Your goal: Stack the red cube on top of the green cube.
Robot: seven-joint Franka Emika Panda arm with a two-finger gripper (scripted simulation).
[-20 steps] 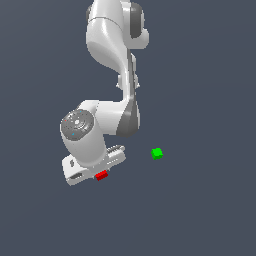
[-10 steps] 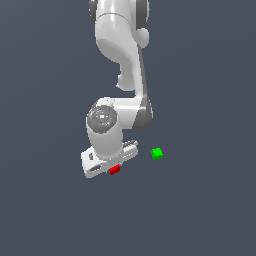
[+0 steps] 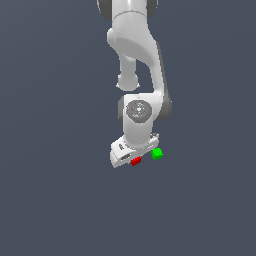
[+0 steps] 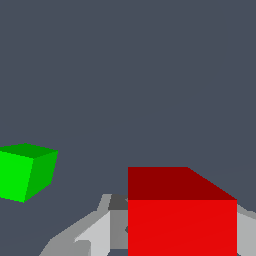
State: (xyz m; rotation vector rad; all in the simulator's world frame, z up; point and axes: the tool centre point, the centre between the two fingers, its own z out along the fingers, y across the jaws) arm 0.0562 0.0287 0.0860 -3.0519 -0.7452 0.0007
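The red cube (image 3: pixel 135 161) is held clamped in the gripper (image 3: pixel 133 159), lifted and just beside the green cube (image 3: pixel 157 153) (not yet above it). If it is lowered off-centre, the green cube could be knocked aside or the stack could topple.

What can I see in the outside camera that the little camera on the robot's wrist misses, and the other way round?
Only the exterior view shows the whole white arm reaching down, and how near the two cubes sit. Only the wrist view shows the red cube up close between the grey fingers of the gripper. Both show the red cube and the green cube apart, not yet stacked.
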